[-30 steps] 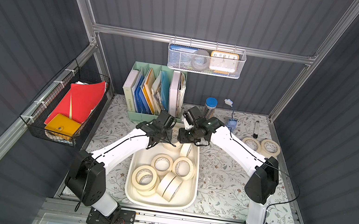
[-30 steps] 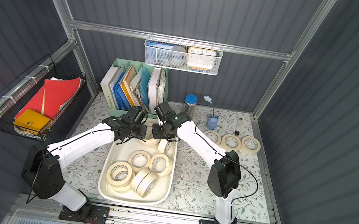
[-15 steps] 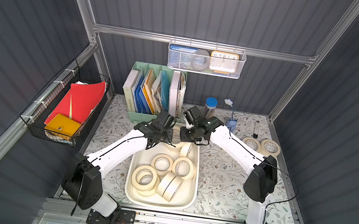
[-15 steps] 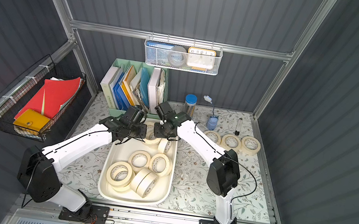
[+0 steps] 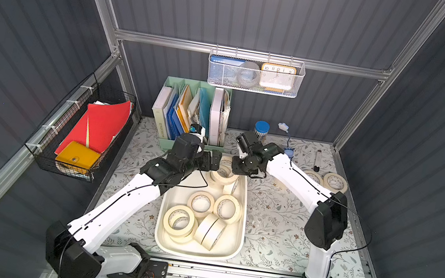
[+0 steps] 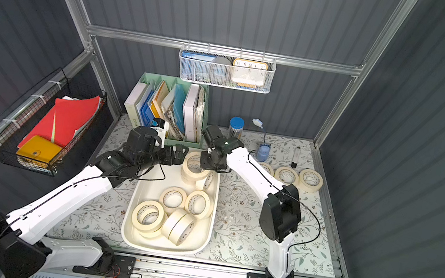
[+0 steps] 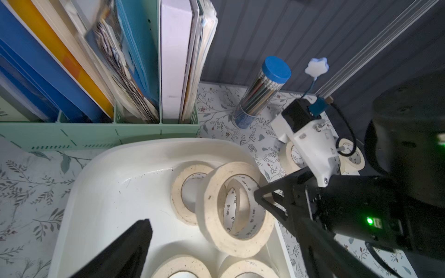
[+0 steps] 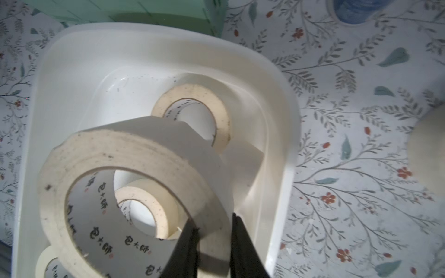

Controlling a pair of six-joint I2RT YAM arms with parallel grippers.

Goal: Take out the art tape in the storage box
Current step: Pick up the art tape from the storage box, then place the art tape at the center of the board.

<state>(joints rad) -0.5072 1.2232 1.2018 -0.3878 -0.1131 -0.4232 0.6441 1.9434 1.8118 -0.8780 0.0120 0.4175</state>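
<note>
The storage box (image 5: 242,224) (image 6: 128,212) is a cream-white tub in the middle of the table, and several art tape rolls (image 5: 200,202) (image 6: 172,198) lie inside it. Over its far end one roll (image 5: 223,173) (image 6: 195,166) (image 7: 212,204) (image 8: 125,154) hangs tilted. My right gripper (image 5: 236,167) (image 6: 204,162) (image 8: 213,221) is shut on that roll's wall, one finger inside the ring and one outside. My left gripper (image 5: 215,159) (image 6: 179,154) (image 7: 222,240) is open beside it, its fingers (image 7: 131,245) clear of the roll. Three more rolls (image 6: 286,175) lie on the mat at the far right.
A mint-green file holder (image 5: 191,116) stands just behind the box. A blue-capped tube (image 5: 261,129) and a small blue item (image 5: 288,153) stand behind my right arm. A white mesh basket (image 5: 255,74) hangs on the back wall. A black wire basket (image 5: 88,136) hangs at the left.
My left gripper has opened and let go of the raised roll. My right gripper has closed on that roll's wall and now holds it alone.
</note>
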